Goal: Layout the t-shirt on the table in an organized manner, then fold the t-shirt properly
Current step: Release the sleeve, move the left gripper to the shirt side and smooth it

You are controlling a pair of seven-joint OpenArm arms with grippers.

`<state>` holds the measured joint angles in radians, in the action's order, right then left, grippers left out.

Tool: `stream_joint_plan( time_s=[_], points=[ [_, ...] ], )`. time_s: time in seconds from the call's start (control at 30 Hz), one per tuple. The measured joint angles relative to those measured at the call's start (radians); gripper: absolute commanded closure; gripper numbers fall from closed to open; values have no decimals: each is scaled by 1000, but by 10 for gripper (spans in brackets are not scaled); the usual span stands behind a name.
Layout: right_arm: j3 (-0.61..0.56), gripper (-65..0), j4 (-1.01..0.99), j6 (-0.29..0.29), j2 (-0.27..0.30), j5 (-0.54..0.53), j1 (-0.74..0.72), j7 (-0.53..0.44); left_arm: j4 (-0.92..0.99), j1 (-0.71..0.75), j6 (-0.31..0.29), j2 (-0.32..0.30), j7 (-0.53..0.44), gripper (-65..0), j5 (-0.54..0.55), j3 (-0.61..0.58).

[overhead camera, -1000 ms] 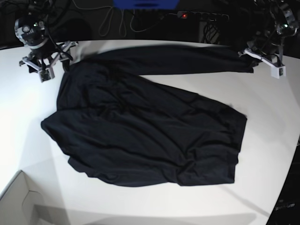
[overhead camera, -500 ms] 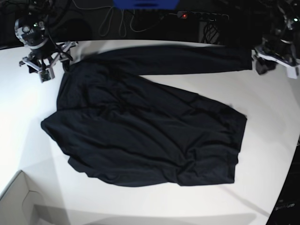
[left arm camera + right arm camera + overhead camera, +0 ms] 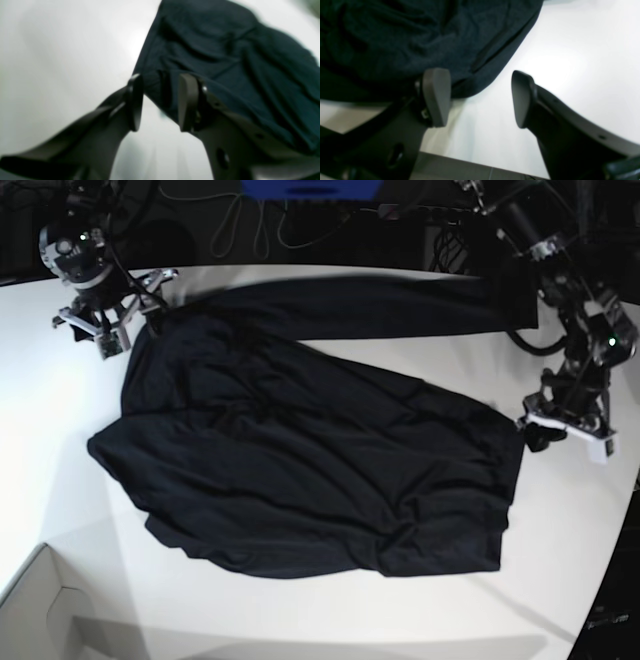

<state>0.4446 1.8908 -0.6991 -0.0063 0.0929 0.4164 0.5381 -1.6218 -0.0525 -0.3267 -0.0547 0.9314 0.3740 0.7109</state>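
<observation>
The black t-shirt (image 3: 300,450) lies spread and wrinkled on the white table (image 3: 560,580), with one long strip of fabric stretched along the far edge. My left gripper (image 3: 535,435) is at the shirt's right edge. In the left wrist view the left gripper (image 3: 160,105) is open, with a corner of the shirt (image 3: 237,62) lying between and beyond its fingers. My right gripper (image 3: 108,340) is at the shirt's far left corner. In the right wrist view the right gripper (image 3: 480,100) is open over the bare table (image 3: 570,62), and the shirt's edge (image 3: 420,37) lies by one finger.
A white box (image 3: 40,610) stands at the near left corner. Cables and a power strip (image 3: 430,213) lie behind the table's far edge. The table's curved edge runs close on the right, beside my left arm.
My left gripper has moved from the far right end of the stretched fabric strip to the shirt's right edge, nearer the front. My right gripper shifted slightly right. The shirt has not visibly moved.
</observation>
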Motion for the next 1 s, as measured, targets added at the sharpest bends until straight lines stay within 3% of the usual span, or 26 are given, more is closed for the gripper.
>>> stream_joint_plan(
  time_s=[0.17,0.4,0.63,1.0],
  points=[
    [0,-390,0,0,21,-1,-3,0,190,-102,4,-3,-3,-229,-27,0],
    [1,-390,-1,0,28,-1,-23,-1,301,-175,2,-3,-8,-229,-26,-2],
    [1,-390,-3,0,28,0,-20,0,394,-180,2,-12,-159,-229,-25,-148],
    [2,-390,-3,0,44,0,-20,0,418,-161,2,-14,-171,-224,-27,-164]
  ],
)
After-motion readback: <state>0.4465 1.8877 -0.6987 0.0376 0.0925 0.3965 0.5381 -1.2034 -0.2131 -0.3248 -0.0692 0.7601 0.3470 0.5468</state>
